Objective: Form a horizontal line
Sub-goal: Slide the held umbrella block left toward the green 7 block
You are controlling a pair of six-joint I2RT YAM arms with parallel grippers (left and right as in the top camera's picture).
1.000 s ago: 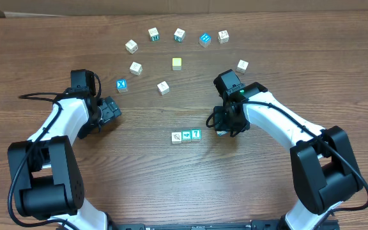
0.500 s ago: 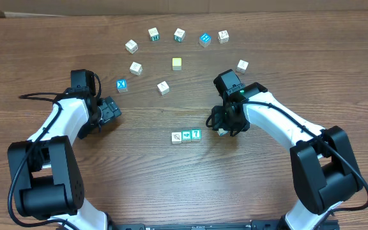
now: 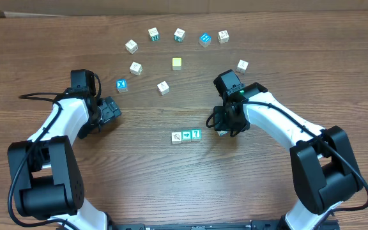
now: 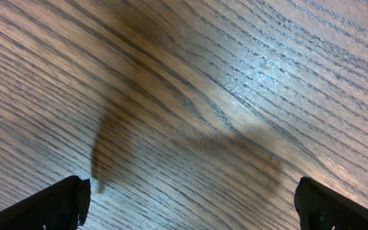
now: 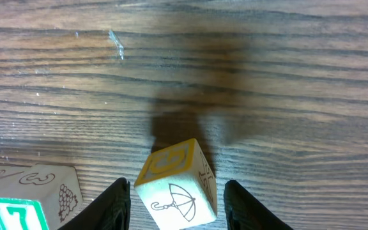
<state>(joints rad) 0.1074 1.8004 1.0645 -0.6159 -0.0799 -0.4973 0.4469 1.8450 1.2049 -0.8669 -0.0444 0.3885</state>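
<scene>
The umbrella block [image 5: 183,171] is a pale wooden cube, one face rimmed in yellow, another bearing a line drawing of an umbrella. It sits slightly turned between the fingers [image 5: 115,203] of the right hand [image 5: 174,191]. They stand close on either side, with thin slivers of gap showing. I cannot tell whether they pinch it, as the lower part of the block is cut off by the frame.

Just to its left lies the row of three blocks [image 3: 186,135], touching side by side near the middle of the counter [image 3: 139,172]. The one with a green 7 [image 3: 196,134] is at the right end, with grapes on its side.

Towards the far edge are the scattered blocks [image 3: 179,34], curving in a loose arc. Below the arc lie a yellow-green block [image 3: 177,63] and a blue X block [image 3: 121,85].

The left hand [image 3: 114,111] rests well apart, towards the left edge. Its fingers [image 4: 69,203] are spread wide over bare wood.
</scene>
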